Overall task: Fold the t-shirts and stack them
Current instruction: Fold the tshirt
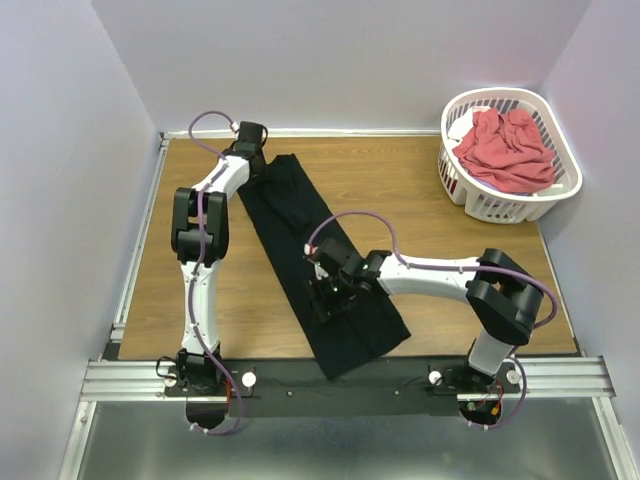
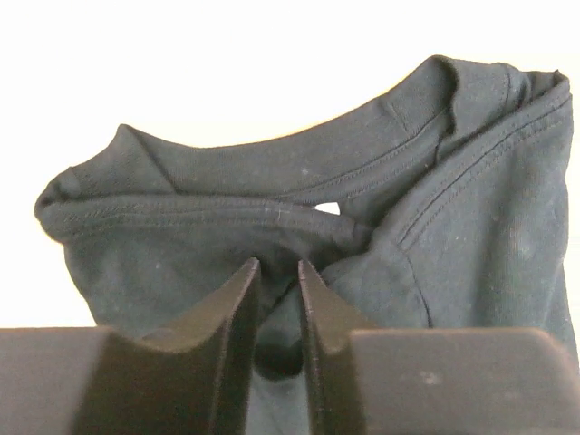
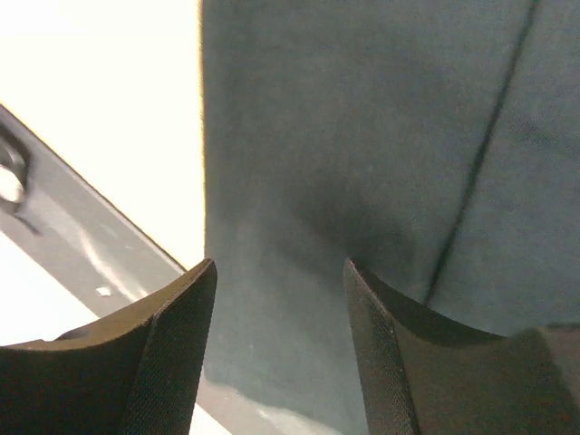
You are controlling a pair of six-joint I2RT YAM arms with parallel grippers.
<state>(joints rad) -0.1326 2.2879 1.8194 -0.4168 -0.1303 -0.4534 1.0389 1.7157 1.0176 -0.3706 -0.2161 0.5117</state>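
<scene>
From above, the black t-shirt (image 1: 290,220) is lying in a long diagonal strip across the bench (image 1: 420,200), and the coral-red t-shirt (image 1: 505,150) is sitting bunched in the basket (image 1: 560,190). Left wrist: the left hand (image 2: 279,265) is part open over it near the collar. Right wrist: the right hand (image 3: 279,267) is hanging spread over the black cloth.

place: robotics lab cell | evidence: plain lilac enclosure walls (image 1: 350,60), wooden table (image 1: 400,190), aluminium mounting rail (image 1: 130,378)

Wood table (image 1: 420,190): black tee (image 1: 285,215) laid diag; white basket (image 1: 480,205) far-rt corner.
</scene>
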